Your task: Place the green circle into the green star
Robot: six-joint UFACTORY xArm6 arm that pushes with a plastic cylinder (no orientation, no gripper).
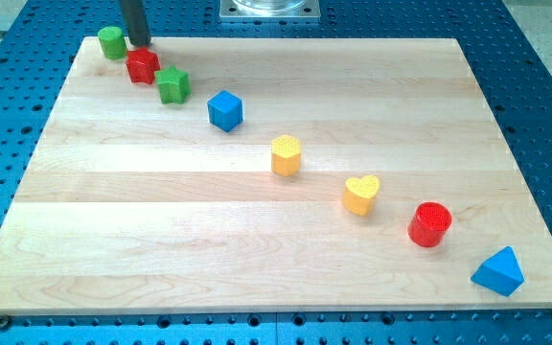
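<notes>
The green circle (112, 42) stands at the board's top left corner. The green star (172, 85) lies to its lower right, with a red block (143, 66) between them. The star touches the red block; a small gap separates the circle from the red block. My tip (140, 44) is at the view's top left, just right of the green circle and right above the red block.
A blue cube (225, 110), a yellow hexagon-like block (287, 154), a yellow heart (361, 195), a red cylinder (430, 224) and a blue triangle-shaped block (499, 272) run in a diagonal line toward the bottom right. The wooden board (257, 249) rests on a blue perforated table.
</notes>
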